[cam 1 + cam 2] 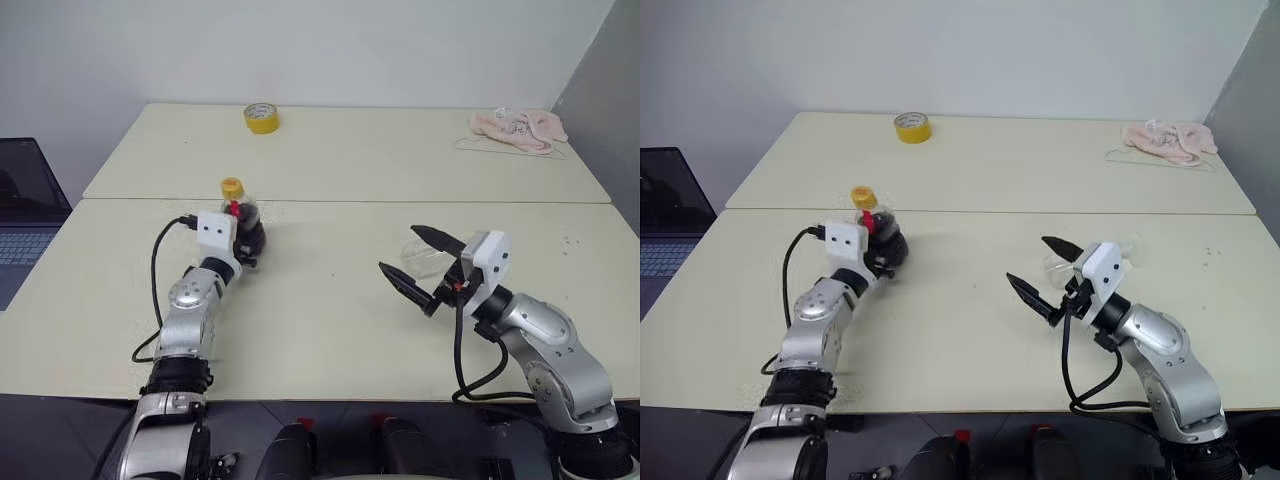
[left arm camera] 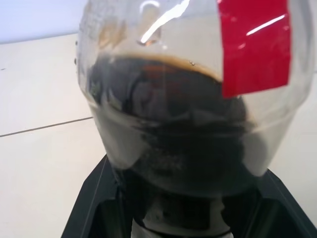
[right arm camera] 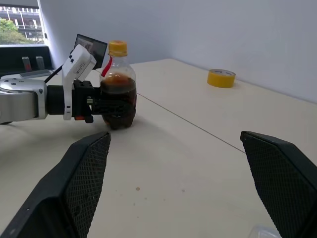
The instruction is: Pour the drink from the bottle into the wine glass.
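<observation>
The bottle [image 3: 118, 94] stands upright on the left part of the near table, clear and squat with a yellow cap [image 1: 232, 187], a red label strip and dark brown drink [image 2: 168, 129] filling its lower body. My left gripper [image 1: 250, 236] reaches in level from the near side, and its black fingers [image 3: 106, 106] are shut on the bottle's belly. My right gripper [image 1: 398, 248] hovers open to the right, pointing toward the bottle, with nothing between its fingers. The clear wine glass [image 1: 428, 255] sits just behind the right gripper's fingers, partly hidden by them.
A yellow tape roll [image 1: 261, 117] lies on the far table, with a pink cloth [image 1: 518, 128] at the far right corner. A laptop [image 1: 25, 210] stands off the left edge. A seam [image 1: 400, 201] divides the two tables. Bare tabletop lies between the grippers.
</observation>
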Motion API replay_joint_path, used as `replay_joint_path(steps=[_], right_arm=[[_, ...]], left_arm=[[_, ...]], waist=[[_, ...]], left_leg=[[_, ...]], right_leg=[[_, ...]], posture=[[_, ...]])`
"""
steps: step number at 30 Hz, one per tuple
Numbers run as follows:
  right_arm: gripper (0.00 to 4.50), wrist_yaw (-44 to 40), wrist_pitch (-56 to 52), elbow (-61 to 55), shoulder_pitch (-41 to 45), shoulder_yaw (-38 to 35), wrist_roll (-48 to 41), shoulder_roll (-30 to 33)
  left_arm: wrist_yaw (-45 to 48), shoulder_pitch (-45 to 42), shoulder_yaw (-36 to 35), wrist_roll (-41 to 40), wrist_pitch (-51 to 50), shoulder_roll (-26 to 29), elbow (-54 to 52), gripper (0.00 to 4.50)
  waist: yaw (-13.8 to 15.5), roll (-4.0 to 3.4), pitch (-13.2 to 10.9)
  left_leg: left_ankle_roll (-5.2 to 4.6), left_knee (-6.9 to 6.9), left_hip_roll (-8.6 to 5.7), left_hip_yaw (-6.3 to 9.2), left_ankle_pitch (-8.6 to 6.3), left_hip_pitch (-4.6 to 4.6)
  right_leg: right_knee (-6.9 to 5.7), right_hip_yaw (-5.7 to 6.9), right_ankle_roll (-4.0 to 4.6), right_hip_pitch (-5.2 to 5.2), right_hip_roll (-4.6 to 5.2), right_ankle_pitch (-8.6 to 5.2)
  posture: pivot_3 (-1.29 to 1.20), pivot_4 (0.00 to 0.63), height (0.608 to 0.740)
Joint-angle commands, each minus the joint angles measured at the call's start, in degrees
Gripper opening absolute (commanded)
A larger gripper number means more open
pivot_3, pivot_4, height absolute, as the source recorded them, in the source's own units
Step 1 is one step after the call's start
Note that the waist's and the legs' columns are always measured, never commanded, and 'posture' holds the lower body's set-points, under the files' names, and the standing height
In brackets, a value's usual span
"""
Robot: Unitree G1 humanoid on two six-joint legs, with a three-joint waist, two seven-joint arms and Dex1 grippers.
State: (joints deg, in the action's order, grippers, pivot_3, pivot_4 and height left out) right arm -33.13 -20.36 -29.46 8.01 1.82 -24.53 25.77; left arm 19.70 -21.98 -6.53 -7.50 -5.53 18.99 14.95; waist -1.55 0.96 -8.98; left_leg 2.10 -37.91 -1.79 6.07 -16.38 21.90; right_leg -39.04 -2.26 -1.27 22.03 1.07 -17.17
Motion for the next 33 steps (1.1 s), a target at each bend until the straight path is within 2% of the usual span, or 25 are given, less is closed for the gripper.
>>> replay_joint_path(steps=[1,6,10,21,33], right_arm=[[4.50,1.7,-3.4,-4.1,3.4,-1.6,-3.9,-0.7],[4.50,3.5,-11.9,-4.3,7.6,-1.1,-8.4,-1.0],[4.50,6.0,-13.8,-2.7,12.0,1.2,-6.0,-2.7],[4.50,7.8,-14.6,4.2,22.0,8.8,-1.3,-10.4],[4.50,6.0,-16.4,8.2,24.5,8.9,-2.0,-12.8]], left_arm=[[0.0,2.8,3.0,0.9,-3.1,-0.3,-13.7,1.86],[-1.7,6.2,6.6,2.0,-10.2,-2.0,-25.2,1.78],[-2.1,8.0,11.1,4.6,-13.1,-2.5,-30.3,1.68],[-3.3,7.4,15.5,9.6,-13.8,-3.1,-30.7,1.55],[-2.2,7.9,17.0,11.3,-12.5,-3.3,-31.2,1.41]], waist=[[0.0,0.01,0.0],[0.0,0.01,0.0],[0.0,0.01,0.0],[-0.1,0.00,0.0],[-0.1,0.00,0.0]], left_leg=[[0.01,0.00,0.00,0.02,0.00,0.01],[-0.01,0.00,0.01,0.01,0.00,0.04],[-0.03,0.01,0.00,-0.02,-0.01,0.02],[-0.15,0.02,0.00,-0.01,-0.08,0.05],[-0.17,0.02,0.00,-0.01,-0.09,0.06]], right_leg=[[-0.01,0.01,0.00,0.00,0.00,0.00],[-0.02,0.02,0.00,0.02,0.00,0.00],[-0.02,0.00,0.00,0.02,0.00,0.00],[-0.02,0.02,0.01,0.08,-0.02,0.00],[-0.04,0.01,0.01,0.11,-0.01,0.00]], posture=[[0.00,0.150,0.740],[0.00,0.150,0.740],[0.00,0.150,0.740],[0.00,0.150,0.740],[0.00,0.150,0.740]])
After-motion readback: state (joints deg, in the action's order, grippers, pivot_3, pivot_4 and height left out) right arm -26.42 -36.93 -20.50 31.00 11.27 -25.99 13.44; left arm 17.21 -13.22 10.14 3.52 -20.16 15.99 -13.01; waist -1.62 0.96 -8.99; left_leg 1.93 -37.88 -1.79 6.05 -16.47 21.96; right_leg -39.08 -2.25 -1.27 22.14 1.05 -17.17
